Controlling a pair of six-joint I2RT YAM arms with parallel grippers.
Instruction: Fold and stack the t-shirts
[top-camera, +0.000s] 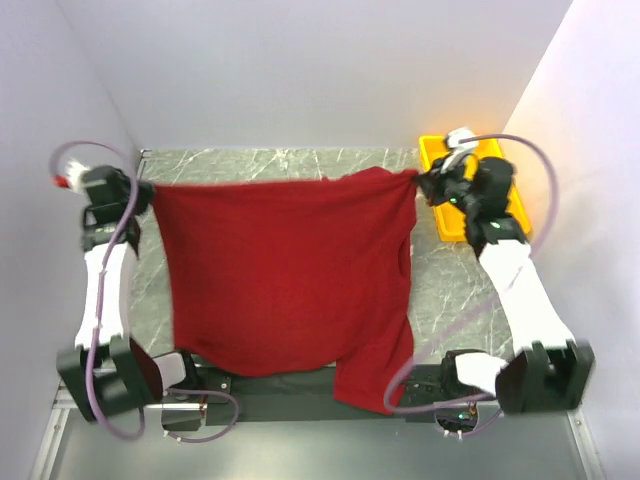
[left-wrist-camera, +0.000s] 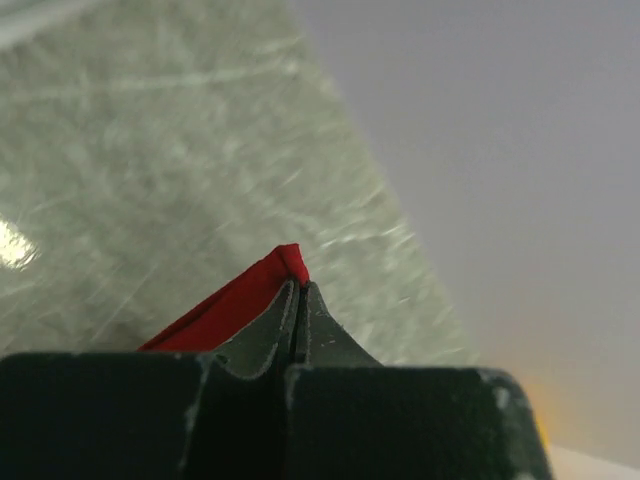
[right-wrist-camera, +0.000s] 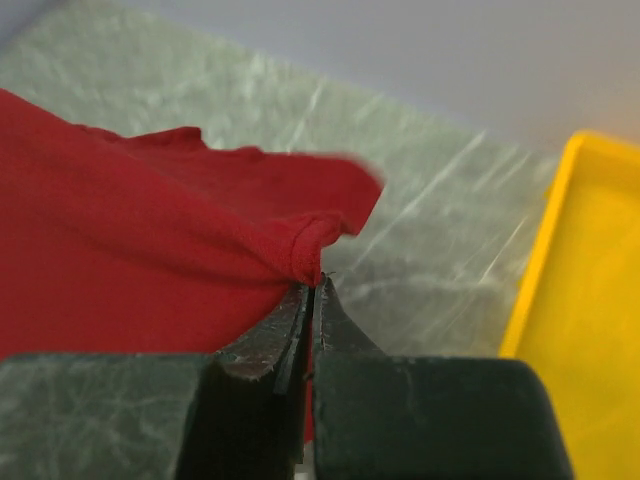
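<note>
A dark red t-shirt (top-camera: 285, 270) hangs stretched between both arms above the table, its lower end drooping over the near edge. My left gripper (top-camera: 145, 187) is shut on the shirt's far left corner; in the left wrist view a red fold of the t-shirt (left-wrist-camera: 235, 305) pokes out beside the left gripper (left-wrist-camera: 298, 288). My right gripper (top-camera: 425, 180) is shut on the far right corner. In the right wrist view the t-shirt (right-wrist-camera: 150, 260) bunches right at the right gripper (right-wrist-camera: 315, 285). No collar tag shows.
A yellow plastic tray (top-camera: 440, 155) lies at the far right of the marbled table (top-camera: 300, 160), partly under the right arm; its rim (right-wrist-camera: 545, 240) also shows in the right wrist view. White walls close in on the left, back and right.
</note>
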